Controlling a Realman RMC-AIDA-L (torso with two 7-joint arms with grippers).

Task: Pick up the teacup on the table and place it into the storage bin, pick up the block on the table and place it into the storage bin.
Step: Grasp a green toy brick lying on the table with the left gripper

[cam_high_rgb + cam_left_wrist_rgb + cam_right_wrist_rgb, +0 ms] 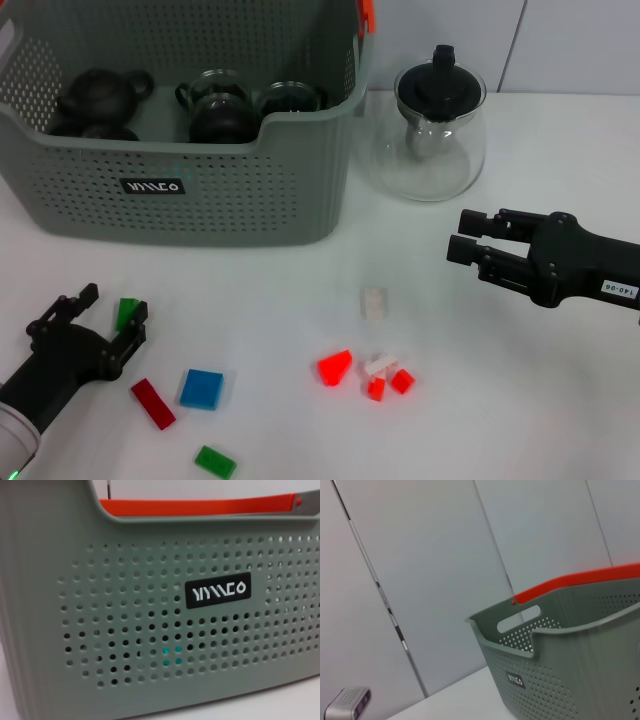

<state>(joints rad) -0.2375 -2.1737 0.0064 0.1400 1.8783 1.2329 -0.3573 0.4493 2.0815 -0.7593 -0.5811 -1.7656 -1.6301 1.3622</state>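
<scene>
- White table (pixel 520 400), smooth and likely slick under small parts; pale panelled wall behind in the right wrist view.
- Grey-green storage bin (pixel 200 200) at the far left of the table, open-topped, perforated; already holding a dark teapot (pixel 100 95) and dark-filled glass cups (pixel 215 108). No teacup visible on the table itself.
- Glass teapot (pixel 432 130) just beside the bin's right wall: fragile, best avoided.
- Right gripper (pixel 462 235) hanging over bare table at the right, holding nothing; jaws part open.
- Left gripper (pixel 97 320) low at the near left, jaws spread and empty.
- Green block (pixel 127 312) just beside its far fingertip, well short of the bin. Probably light, rigid plastic, easily skidded; best pinched across opposite flat faces.
- Red, blue, green and pale blocks (pixel 202 388) scattered nearby.
</scene>
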